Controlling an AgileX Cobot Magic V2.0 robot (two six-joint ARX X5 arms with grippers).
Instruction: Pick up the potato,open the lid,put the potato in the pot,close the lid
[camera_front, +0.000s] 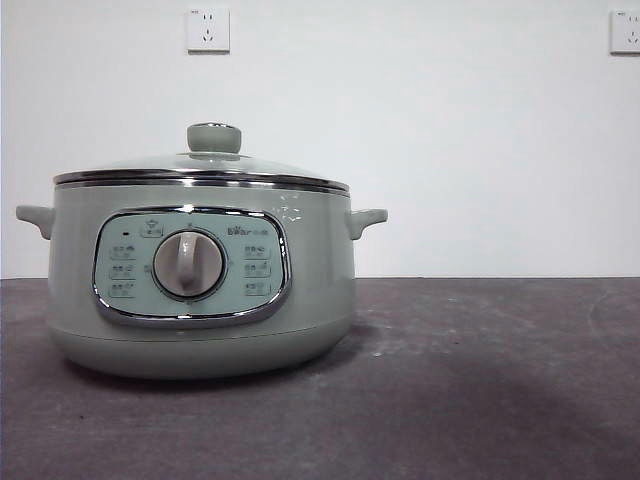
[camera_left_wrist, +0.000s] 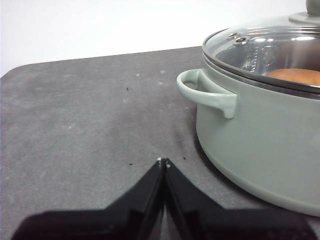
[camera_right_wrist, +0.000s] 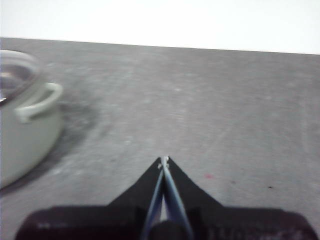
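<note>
The sage-green pot (camera_front: 200, 280) stands on the dark table at the left of the front view, control panel and grey dial facing me. The glass lid (camera_front: 205, 168) with its green knob (camera_front: 214, 137) sits shut on the pot. In the left wrist view the potato (camera_left_wrist: 296, 76) shows orange-brown through the lid (camera_left_wrist: 260, 47), inside the pot (camera_left_wrist: 260, 135). My left gripper (camera_left_wrist: 163, 162) is shut and empty, above the table beside the pot's side handle (camera_left_wrist: 202, 92). My right gripper (camera_right_wrist: 163, 160) is shut and empty, away from the pot (camera_right_wrist: 25, 135). Neither arm shows in the front view.
The dark grey table (camera_front: 480, 380) stretches to the right of the pot. A white wall with two sockets (camera_front: 208, 30) stands behind. The table's rounded far corner (camera_left_wrist: 15, 72) shows in the left wrist view.
</note>
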